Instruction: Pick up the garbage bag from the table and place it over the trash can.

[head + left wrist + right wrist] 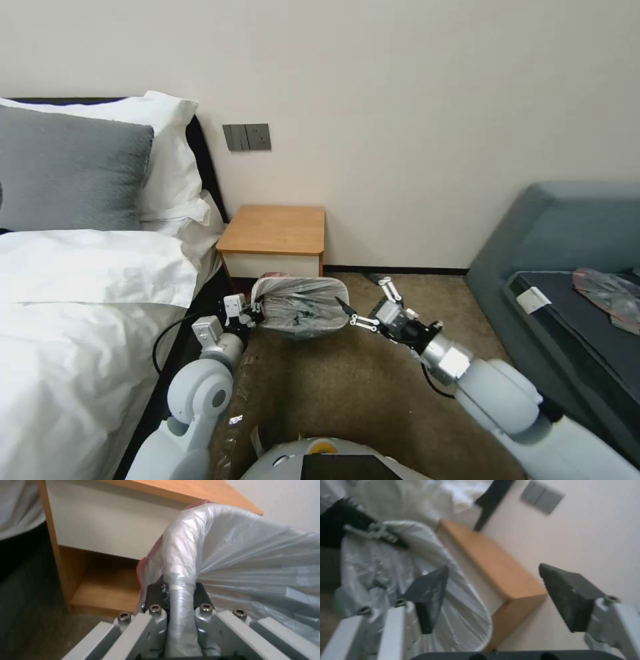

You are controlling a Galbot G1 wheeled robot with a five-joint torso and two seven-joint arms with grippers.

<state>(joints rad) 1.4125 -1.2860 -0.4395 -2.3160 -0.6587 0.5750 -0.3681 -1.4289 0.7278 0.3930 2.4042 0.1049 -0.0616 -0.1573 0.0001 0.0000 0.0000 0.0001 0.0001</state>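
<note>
Translucent grey plastic garbage bag point(303, 303) stretched over trash can rim before orange-brown wooden nightstand point(275, 230). Left gripper point(252, 311) pinches bagged rim; right gripper point(363, 303) spread wide beside bag.

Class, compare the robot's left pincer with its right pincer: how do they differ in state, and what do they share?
The left pincer is shut on the bag-covered rim of the trash can; the right pincer is open and holds nothing. The left pincer touches the garbage bag at the can's left side; the right pincer sits by the can's right side, one fingertip near the rim. Both sit low, at rim height, in front of the table.
</note>
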